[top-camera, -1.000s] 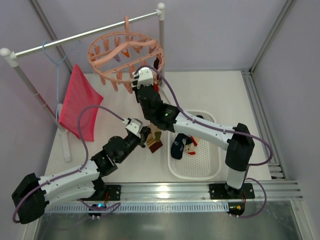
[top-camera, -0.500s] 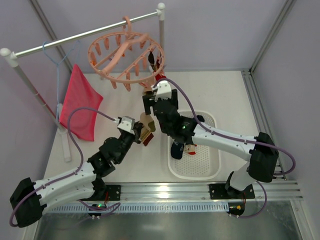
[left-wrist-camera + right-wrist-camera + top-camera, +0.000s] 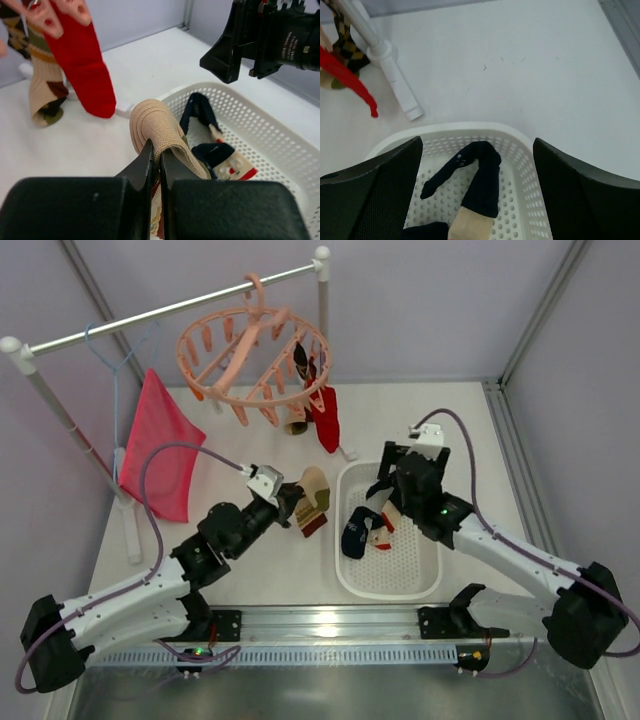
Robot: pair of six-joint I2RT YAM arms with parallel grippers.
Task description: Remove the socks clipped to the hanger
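Top external view: the left gripper [image 3: 292, 506] is clenching a tan ribbed fabric sock [image 3: 314, 490] just beside the white perforated plastic basket [image 3: 428, 575]. The right gripper [image 3: 384, 487] is hovering released, jaws wide, above the dark navy sock [image 3: 354, 536] lying inside. A plain red sock [image 3: 326, 420] and a brown-tan diamond-patterned sock [image 3: 42, 85] are hanging clipped to the round salmon-pink plastic ring hanger [image 3: 232, 398] on the metal rail [image 3: 150, 312].

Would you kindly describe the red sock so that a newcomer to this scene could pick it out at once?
Find the rail across the back of the table, where the round salmon-pink hanger hangs. On the ring's right side in the top view, the red sock dangles from a peg. It is plain red, whereas the patterned sock beside it is tan with diamonds.
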